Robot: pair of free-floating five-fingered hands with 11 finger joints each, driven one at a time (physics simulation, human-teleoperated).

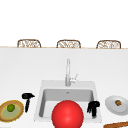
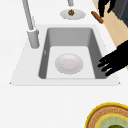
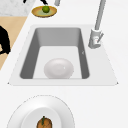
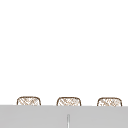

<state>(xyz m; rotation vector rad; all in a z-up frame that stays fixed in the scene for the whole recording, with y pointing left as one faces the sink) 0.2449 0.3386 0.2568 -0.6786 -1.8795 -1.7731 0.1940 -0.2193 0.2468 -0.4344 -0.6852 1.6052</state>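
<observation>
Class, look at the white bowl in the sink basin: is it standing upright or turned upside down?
Cannot tell for sure. The white bowl lies level on the floor of the sink, round outline whole, but its pale shading does not show whether it is hollow or domed.

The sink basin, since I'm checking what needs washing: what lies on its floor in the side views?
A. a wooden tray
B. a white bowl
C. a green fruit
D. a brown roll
B: a white bowl lies on the floor of the sink basin, seen in both side views; the green fruit lies on a yellow-rimmed plate on the counter.
</observation>
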